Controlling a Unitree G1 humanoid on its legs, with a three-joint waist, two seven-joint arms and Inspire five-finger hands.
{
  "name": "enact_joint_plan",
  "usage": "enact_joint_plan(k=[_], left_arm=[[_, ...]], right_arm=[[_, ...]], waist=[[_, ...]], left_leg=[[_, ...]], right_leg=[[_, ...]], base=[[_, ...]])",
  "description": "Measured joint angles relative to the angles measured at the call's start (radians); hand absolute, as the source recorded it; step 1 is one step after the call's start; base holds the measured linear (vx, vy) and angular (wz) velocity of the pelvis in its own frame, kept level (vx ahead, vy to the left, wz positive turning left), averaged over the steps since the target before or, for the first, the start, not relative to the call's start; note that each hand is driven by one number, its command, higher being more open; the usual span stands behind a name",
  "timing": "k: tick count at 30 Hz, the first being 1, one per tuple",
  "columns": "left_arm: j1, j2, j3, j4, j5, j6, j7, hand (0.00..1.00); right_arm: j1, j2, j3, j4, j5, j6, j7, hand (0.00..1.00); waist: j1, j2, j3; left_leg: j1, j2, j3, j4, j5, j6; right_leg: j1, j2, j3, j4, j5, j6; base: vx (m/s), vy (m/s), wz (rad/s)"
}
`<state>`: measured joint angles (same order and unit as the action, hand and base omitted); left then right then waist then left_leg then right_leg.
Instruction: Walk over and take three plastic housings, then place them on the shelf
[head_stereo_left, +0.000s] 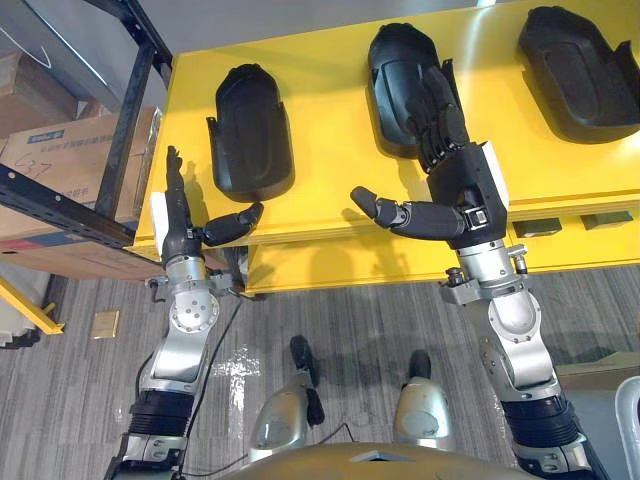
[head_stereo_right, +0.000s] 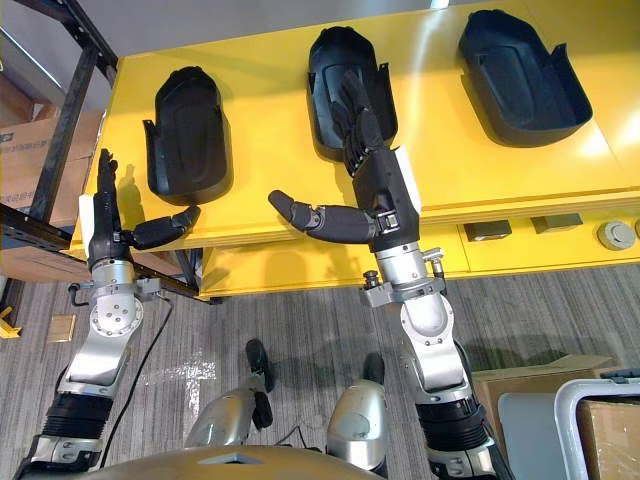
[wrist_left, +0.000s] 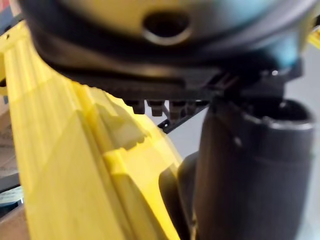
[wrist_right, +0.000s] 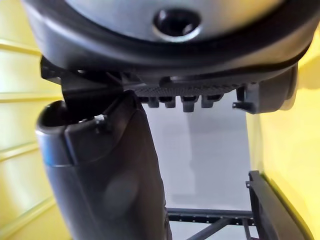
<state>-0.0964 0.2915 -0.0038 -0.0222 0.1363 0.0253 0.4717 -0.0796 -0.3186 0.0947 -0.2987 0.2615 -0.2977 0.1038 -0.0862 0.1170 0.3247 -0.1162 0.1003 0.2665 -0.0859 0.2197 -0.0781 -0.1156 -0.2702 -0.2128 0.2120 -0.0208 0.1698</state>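
Three black plastic housings lie in a row on the yellow table (head_stereo_left: 330, 150): the left housing (head_stereo_left: 250, 135), the middle housing (head_stereo_left: 395, 60) and the right housing (head_stereo_left: 580, 70). My right hand (head_stereo_left: 465, 185) is open, its straight fingers (head_stereo_left: 440, 110) reaching over the near end of the middle housing and its thumb stuck out to the left. At the table's front left corner my left hand (head_stereo_left: 180, 215) is open with fingers pointing up. Its thumb (head_stereo_left: 235, 222) points toward the near end of the left housing, just short of it.
A dark metal shelf frame (head_stereo_left: 120, 130) stands at the left, with cardboard boxes (head_stereo_left: 60, 150) behind it. The table's front edge (head_stereo_left: 330, 250) runs just below both hands. A cardboard box and a white bin (head_stereo_right: 600, 420) stand on the floor at the lower right.
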Motion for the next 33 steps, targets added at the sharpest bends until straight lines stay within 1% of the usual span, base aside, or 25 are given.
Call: enact_joint_plan(k=[1, 4, 9, 12, 18, 23, 27, 30, 32, 33], left_arm=[[-0.017, 0.002, 0.000, 0.015, 0.016, 0.004, 0.000, 1.00], [-0.050, 0.017, 0.000, 0.033, 0.033, 0.016, 0.000, 1.00], [-0.098, 0.058, 0.001, 0.084, 0.034, 0.012, 0.000, 1.00], [-0.135, 0.078, 0.001, 0.126, 0.035, 0.001, 0.000, 1.00], [-0.186, 0.115, 0.002, 0.174, 0.036, 0.006, -0.001, 1.00], [-0.221, 0.129, 0.015, 0.186, 0.036, 0.020, -0.001, 1.00], [-0.226, 0.141, 0.017, 0.190, 0.035, 0.011, -0.004, 1.00], [-0.215, 0.141, 0.036, 0.175, 0.028, -0.009, -0.027, 1.00], [-0.156, 0.138, 0.063, 0.101, -0.012, -0.043, -0.076, 1.00], [-0.094, 0.133, 0.069, 0.030, -0.050, -0.069, -0.112, 1.00]], right_arm=[[0.002, 0.000, -0.007, 0.000, 0.000, 0.000, 0.001, 1.00], [0.004, 0.000, -0.008, 0.000, 0.002, 0.001, 0.000, 1.00], [0.004, -0.004, -0.009, 0.000, 0.031, 0.008, -0.001, 1.00], [0.003, -0.004, -0.007, 0.000, 0.039, 0.010, -0.001, 1.00], [-0.007, -0.006, -0.005, 0.000, 0.040, 0.026, 0.001, 1.00], [-0.016, -0.006, -0.004, -0.001, 0.043, 0.028, 0.002, 1.00], [-0.016, -0.005, -0.002, -0.001, 0.062, 0.030, 0.006, 1.00], [-0.012, 0.004, -0.001, -0.002, 0.061, 0.029, 0.004, 1.00], [0.004, 0.013, 0.002, -0.013, 0.061, 0.028, 0.004, 1.00], [0.034, 0.022, 0.001, -0.030, 0.060, 0.024, 0.003, 1.00]], waist=[[0.000, 0.002, 0.001], [-0.002, 0.007, 0.009], [-0.008, 0.009, 0.010], [-0.008, 0.010, 0.012], [-0.018, 0.006, 0.016], [-0.022, 0.004, 0.037], [-0.023, 0.004, 0.038], [-0.022, 0.001, 0.039], [-0.024, -0.003, 0.042], [-0.023, -0.003, 0.042]], left_leg=[[0.000, 0.000, 0.000, 0.000, 0.000, 0.000], [-0.002, 0.000, -0.001, -0.003, 0.000, -0.001], [-0.015, 0.000, 0.004, -0.003, 0.001, -0.002], [-0.016, -0.001, 0.014, -0.003, 0.001, -0.003], [-0.016, -0.001, 0.021, -0.003, 0.001, -0.002], [-0.016, -0.001, 0.029, -0.003, 0.002, -0.002], [-0.016, 0.000, 0.030, -0.002, 0.002, -0.002], [-0.016, 0.001, 0.032, 0.000, 0.001, -0.002], [-0.014, 0.002, 0.035, 0.001, 0.000, 0.000], [-0.011, 0.003, 0.037, 0.001, 0.001, 0.001]], right_leg=[[-0.002, 0.000, 0.001, 0.005, -0.004, -0.005], [-0.008, -0.002, 0.001, 0.014, -0.009, -0.005], [-0.029, -0.003, 0.012, 0.017, -0.010, 0.003], [-0.042, -0.004, 0.024, 0.026, -0.010, 0.003], [-0.051, -0.005, 0.032, 0.031, -0.010, 0.002], [-0.058, -0.004, 0.042, 0.035, -0.009, 0.003], [-0.058, -0.003, 0.043, 0.032, -0.007, -0.001], [-0.058, 0.000, 0.046, 0.028, -0.005, -0.001], [-0.056, 0.002, 0.048, 0.024, -0.004, -0.001], [-0.049, 0.004, 0.048, 0.017, 0.001, 0.007]], base=[[0.00, 0.000, 0.00], [-0.02, -0.015, 0.01], [-0.03, -0.023, -0.04], [0.00, -0.029, -0.07], [0.01, -0.037, -0.04], [0.00, -0.033, -0.04], [0.02, -0.040, -0.01], [0.03, -0.042, -0.02], [0.04, -0.044, -0.05], [0.08, -0.051, -0.06]])
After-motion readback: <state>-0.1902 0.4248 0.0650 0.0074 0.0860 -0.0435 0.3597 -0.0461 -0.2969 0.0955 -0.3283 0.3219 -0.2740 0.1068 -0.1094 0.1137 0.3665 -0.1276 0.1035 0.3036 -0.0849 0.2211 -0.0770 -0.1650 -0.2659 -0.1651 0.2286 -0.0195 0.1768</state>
